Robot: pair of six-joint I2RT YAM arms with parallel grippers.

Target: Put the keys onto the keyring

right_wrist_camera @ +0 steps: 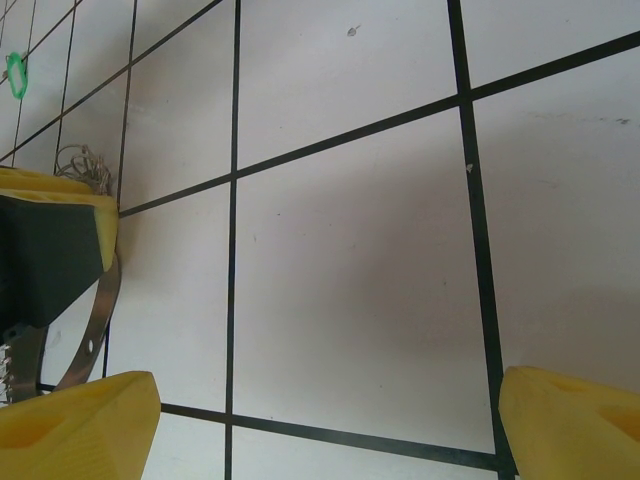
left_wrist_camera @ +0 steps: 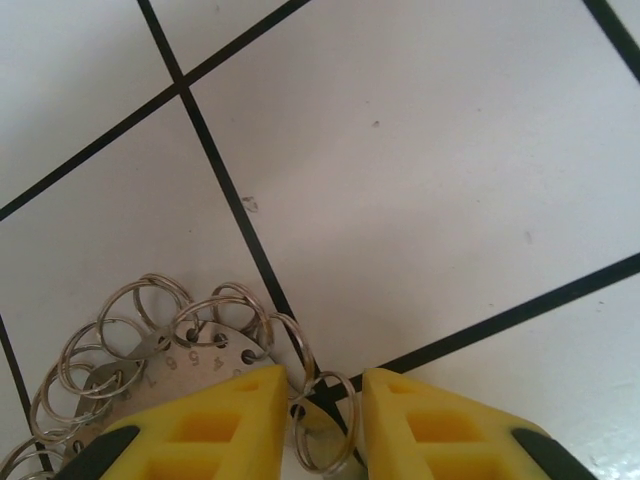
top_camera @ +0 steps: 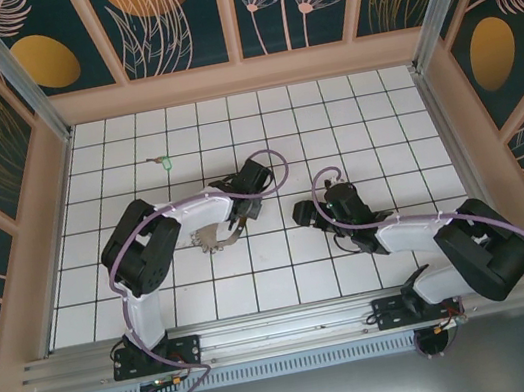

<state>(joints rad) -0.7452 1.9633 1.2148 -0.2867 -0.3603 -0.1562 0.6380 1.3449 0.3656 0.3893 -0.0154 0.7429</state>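
The keyring (top_camera: 216,234) lies on the white tiles near the middle, a thin metal band with numbered holes (left_wrist_camera: 170,365), fringed with small silvery split rings. My left gripper (top_camera: 244,207) is at its right end. Its yellow fingers (left_wrist_camera: 225,425) stand close together, and one small split ring (left_wrist_camera: 340,385) fills the gap between them. The green-headed key (top_camera: 164,159) lies alone on the tiles farther back and left, and is a small green spot (right_wrist_camera: 15,75) in the right wrist view. My right gripper (top_camera: 308,213) hangs wide open over bare tile to the right of the keyring, nothing between its fingertips (right_wrist_camera: 80,425).
Dark patterned walls in tan frames stand on three sides of the tiled floor (top_camera: 348,110). The left gripper's dark and yellow finger (right_wrist_camera: 50,235) and the keyring's band (right_wrist_camera: 100,315) sit at the left edge of the right wrist view. The two grippers are about two tiles apart.
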